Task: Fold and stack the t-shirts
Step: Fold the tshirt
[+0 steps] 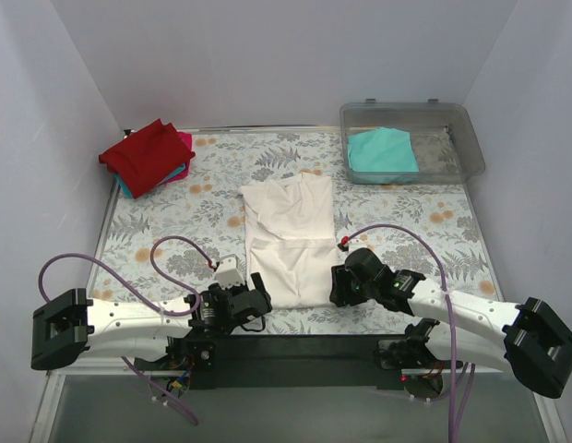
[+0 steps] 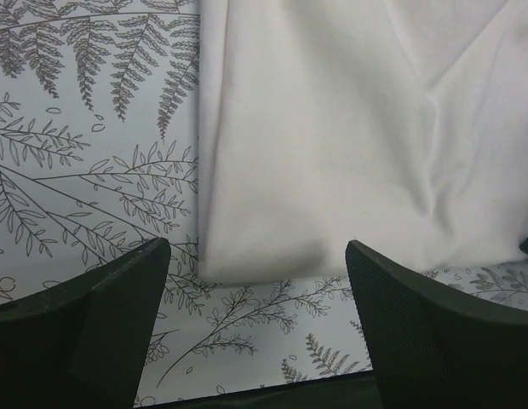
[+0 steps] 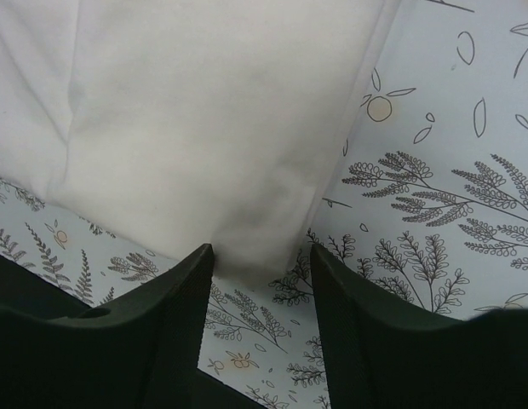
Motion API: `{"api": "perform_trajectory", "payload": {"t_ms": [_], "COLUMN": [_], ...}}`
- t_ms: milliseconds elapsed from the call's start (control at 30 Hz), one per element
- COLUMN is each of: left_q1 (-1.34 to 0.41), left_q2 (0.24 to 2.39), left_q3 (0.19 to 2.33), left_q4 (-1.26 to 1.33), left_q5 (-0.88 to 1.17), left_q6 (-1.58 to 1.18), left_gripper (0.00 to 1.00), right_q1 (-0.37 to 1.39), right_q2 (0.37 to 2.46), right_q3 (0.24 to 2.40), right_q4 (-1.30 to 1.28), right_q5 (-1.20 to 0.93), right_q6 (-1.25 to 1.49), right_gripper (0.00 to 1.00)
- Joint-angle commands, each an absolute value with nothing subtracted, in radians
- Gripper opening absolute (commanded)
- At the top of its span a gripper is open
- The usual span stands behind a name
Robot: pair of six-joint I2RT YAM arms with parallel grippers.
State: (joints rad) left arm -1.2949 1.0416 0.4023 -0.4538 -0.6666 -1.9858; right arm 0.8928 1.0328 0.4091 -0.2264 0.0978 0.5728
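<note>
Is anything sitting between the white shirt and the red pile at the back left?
Nothing visible does. Only bare leaf-print table cover lies between the white shirt and the red pile. The clear bin with the teal shirt sits far right, off that path.

White tee [image 1: 288, 242] is lying flat in the middle of the table [image 1: 175, 231], folded lengthwise into a long strip running near to far, plain side showing, with soft creases across it. Red tee [image 1: 143, 152] is sitting folded on top of a stack at the far left, with pink tee [image 1: 185, 140] and blue tee [image 1: 126, 190] edges peeking out beneath. Teal tee [image 1: 382, 153] is lying folded inside the clear bin [image 1: 461, 138] at the far right.
</note>
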Motion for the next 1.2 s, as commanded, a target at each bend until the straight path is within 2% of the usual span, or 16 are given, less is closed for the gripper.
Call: {"api": "perform_trajectory", "payload": {"t_ms": [0,167,433,667,767,1167], "left_q1": [-1.284,-1.267,-1.264,-1.264,-1.264,-1.266], "left_q2": [1.046,1.049,1.049,1.052,1.055,1.048], "left_q3": [0.361,0.325,0.322,0.299,0.296,0.302], "left_q4": [-0.394,-0.336,-0.400,-0.417,-0.428,-0.500], "left_q5": [-0.632,-0.595,-0.560,-0.525,-0.518,-0.509], "left_q6": [-2.071,-2.065,-2.098,-2.125,-2.129,-2.149], "left_gripper": [0.77,0.69,0.54,0.49,0.42,0.39], "right_q1": [0.903,0.904,0.905,0.905,0.905,0.907], "right_q2": [1.034,1.042,1.029,1.040,1.045,1.080], "right_q3": [0.379,0.370,0.368,0.364,0.365,0.379], "right_q4": [-0.215,-0.201,-0.198,-0.195,-0.193,-0.187], "right_q5": [0.095,0.097,0.098,0.103,0.106,0.109], "right_q6": [0.601,0.601,0.601,0.603,0.603,0.598], "right_gripper": [0.42,0.30,0.27,0.20,0.18,0.15]}}
